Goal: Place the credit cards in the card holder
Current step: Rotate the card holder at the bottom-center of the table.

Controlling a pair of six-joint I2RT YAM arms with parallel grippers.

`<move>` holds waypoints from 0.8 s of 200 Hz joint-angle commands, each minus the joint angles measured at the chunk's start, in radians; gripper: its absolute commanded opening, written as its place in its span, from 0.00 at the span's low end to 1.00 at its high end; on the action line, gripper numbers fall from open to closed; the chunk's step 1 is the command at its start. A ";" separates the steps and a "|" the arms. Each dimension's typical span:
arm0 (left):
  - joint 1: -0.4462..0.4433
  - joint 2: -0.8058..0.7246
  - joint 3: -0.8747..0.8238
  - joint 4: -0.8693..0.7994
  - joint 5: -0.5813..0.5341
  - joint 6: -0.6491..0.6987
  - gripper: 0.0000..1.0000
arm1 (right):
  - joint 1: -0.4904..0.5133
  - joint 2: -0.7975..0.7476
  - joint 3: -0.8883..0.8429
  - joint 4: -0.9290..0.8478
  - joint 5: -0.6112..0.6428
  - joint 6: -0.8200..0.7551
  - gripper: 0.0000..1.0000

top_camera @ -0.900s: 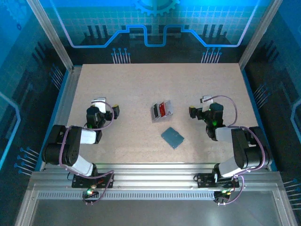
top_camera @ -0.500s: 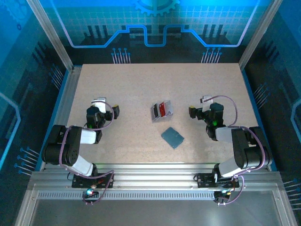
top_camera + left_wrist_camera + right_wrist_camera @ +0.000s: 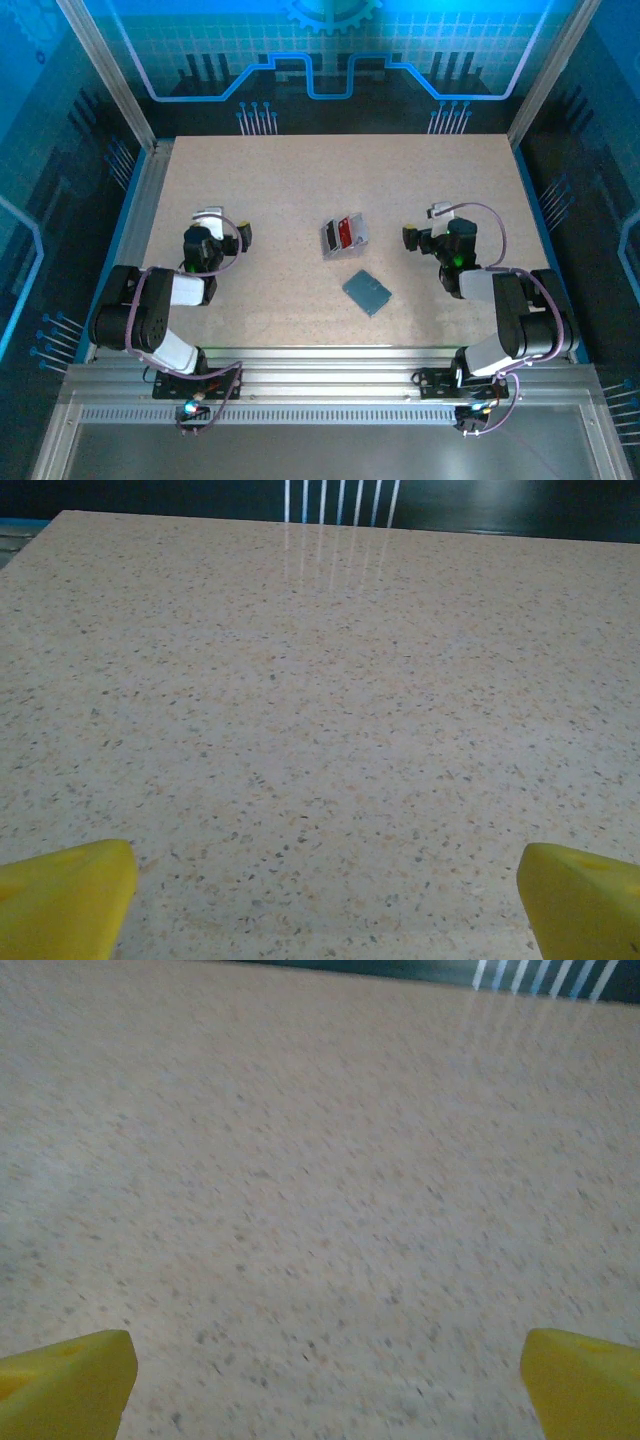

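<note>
Both arms sit low near the front of the bench point(image 3: 300, 170), jaws aimed toward 12 o'clock, at bare tabletop. The left gripper point(image 3: 210, 218) has its jaws spread wide with nothing between them. From its wrist, the left gripper point(image 3: 325, 880) shows as two yellow tips far apart at the bottom corners. The right gripper point(image 3: 440, 214) is open just as wide and equally empty, as its wrist view of the right gripper point(image 3: 325, 1370) confirms.

The credit cards point(image 3: 343, 234), black and red, stand mid-bench in a clear plastic box. They are at about 3 o'clock from the left jaws and 9 o'clock from the right. The box seems to run roughly from 8 to 2 o'clock. The card holder point(image 3: 367, 292) lies flat just beyond the cards' 5 o'clock side, apart from them and turned like a diamond.

The right arm looks the nearer to both, so I would expect it to reach first, swinging toward 9 o'clock.

Against the moment just before, I can spot no change: cards, holder and both arms sit where they were.
</note>
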 commanded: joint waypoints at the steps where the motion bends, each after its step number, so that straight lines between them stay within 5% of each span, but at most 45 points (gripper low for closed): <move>1: 0.012 -0.089 0.030 -0.087 -0.081 -0.038 0.99 | 0.015 -0.147 0.107 -0.260 0.164 0.022 1.00; 37: -0.005 -0.338 0.213 -0.617 -0.248 -0.166 0.99 | 0.010 -0.339 0.188 -0.484 0.161 0.222 1.00; 64: -0.013 -0.450 0.366 -1.010 -0.309 -0.390 0.99 | -0.019 -0.397 0.343 -0.880 0.304 0.672 1.00; 81: -0.013 -0.480 0.437 -1.140 -0.167 -0.453 0.99 | -0.078 -0.399 0.395 -0.951 0.126 0.658 1.00; 124: -0.061 -0.556 0.417 -1.240 0.095 -0.538 0.99 | 0.061 -0.443 0.490 -1.234 0.187 0.599 0.99; 160: -0.213 -0.611 0.290 -1.185 0.232 -0.665 0.98 | 0.187 -0.415 0.378 -1.290 0.055 0.630 0.84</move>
